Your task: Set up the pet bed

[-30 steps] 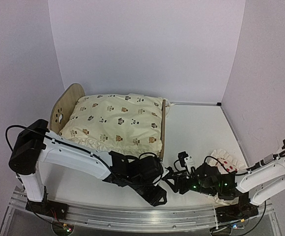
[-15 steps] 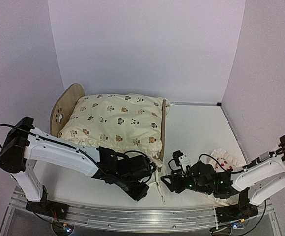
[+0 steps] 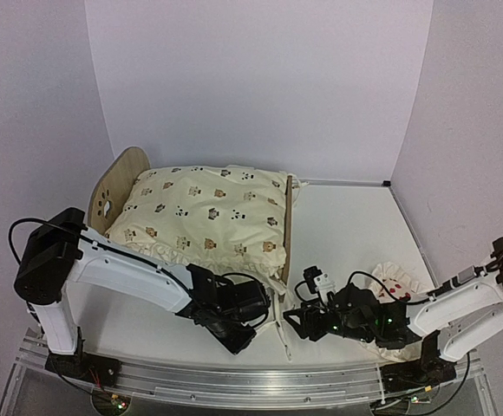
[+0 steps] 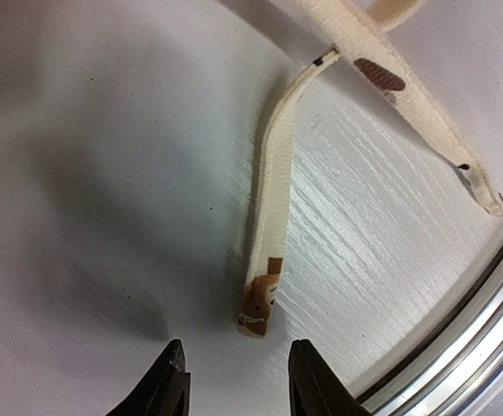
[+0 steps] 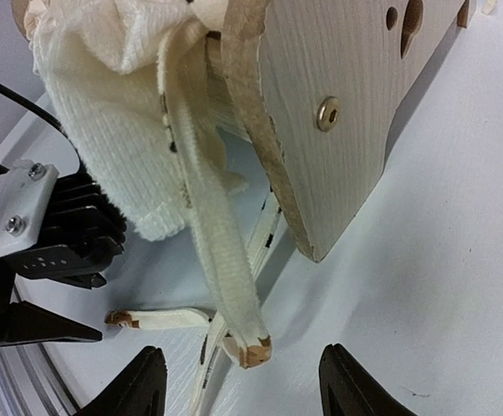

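**Location.** The pet bed (image 3: 117, 178) stands at the left rear of the worktop (image 3: 347, 225), and the animal-print cushion (image 3: 204, 217) fills it. Its foot board (image 3: 287, 230) faces the middle of the worktop. Cream ties (image 3: 279, 329) run from the cushion's near corner down onto the worktop beside that board.

**Grippers.** The left gripper (image 4: 237, 381) is low over the worktop, fingers apart and holding nothing. The brown-printed end of one tie (image 4: 267, 217) lies just ahead of the gap. The right gripper (image 5: 243, 390) is likewise spread and empty, near the foot board's lower corner, where a second tie (image 5: 221, 277) hangs from the cushion.

**Handling, as assessed.**
- The frame is thin plywood — stiff, light, and likely to skid on the smooth worktop if nudged rather than held.
- The end-board edges look the soundest hold. A two-finger pinch across the board's thickness near the screwed joint (image 5: 327, 112) should be firm.
- The ties are limp flat webbing. Where one lies flat it gives little to pinch, so the hanging length or a raised end is the better purchase.
- The cushion is soft and will probably drag out of place if a tie is pulled hard.
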Robot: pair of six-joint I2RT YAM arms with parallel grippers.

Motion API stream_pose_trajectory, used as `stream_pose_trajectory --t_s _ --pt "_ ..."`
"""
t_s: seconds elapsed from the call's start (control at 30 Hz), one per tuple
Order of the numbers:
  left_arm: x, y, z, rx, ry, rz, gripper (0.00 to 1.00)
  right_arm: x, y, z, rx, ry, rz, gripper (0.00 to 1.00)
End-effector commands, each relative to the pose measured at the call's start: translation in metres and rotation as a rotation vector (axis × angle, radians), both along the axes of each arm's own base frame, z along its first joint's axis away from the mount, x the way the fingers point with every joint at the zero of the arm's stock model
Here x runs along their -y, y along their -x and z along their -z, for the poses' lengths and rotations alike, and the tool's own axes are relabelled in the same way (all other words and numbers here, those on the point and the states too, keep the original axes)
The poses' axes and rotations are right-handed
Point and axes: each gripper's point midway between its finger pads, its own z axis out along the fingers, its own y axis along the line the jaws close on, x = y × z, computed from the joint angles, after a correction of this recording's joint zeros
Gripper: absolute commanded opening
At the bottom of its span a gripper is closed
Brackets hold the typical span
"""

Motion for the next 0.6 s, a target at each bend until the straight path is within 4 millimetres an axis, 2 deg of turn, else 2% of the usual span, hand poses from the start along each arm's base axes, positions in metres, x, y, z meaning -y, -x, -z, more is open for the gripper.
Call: stream_pose_trajectory --t_s 0.0,0.2,0.43,0.57 --pt "0.016 -0.004 -0.002 -0.001 0.035 0.027 0.39 -0.01 -0.002 -0.008 0.012 -0.012 -0.008 0.62" --pt "0.019 -0.005 0.002 -0.007 0.032 0.033 0.35 -0.014 -0.004 -0.008 0.019 -0.004 -0.012 0.62" --pt "0.018 -0.008 0.009 0.008 0.003 0.029 0.03 -0.015 -0.01 -0.015 0.053 -0.001 0.003 0.58" --pt "0.021 -0.01 0.003 0.019 0.019 0.02 0.0 -0.015 -0.013 -0.017 0.072 0.012 0.011 0.48"
